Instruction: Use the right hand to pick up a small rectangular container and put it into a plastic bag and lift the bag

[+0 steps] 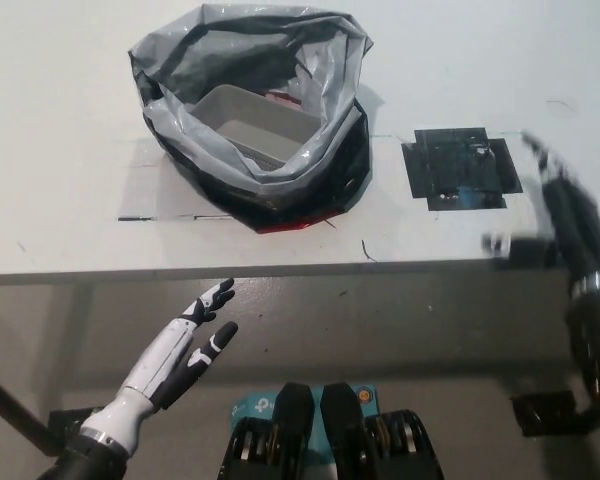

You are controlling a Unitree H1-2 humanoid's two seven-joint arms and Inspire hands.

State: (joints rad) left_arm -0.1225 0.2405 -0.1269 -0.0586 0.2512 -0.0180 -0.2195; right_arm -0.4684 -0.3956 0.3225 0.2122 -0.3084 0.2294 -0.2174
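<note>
We are seeing the grey container [255, 124] sitting inside the open plastic bag [250, 110] on the white table [60, 120]. The black right hand [570, 215] is blurring near the table's edge, grasp unclear; the white left hand [185, 345] is hanging released below.

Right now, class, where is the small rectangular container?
In the head view, the grey container sits inside the open plastic bag on the white table, upper centre-left, left of the black patch.
</note>
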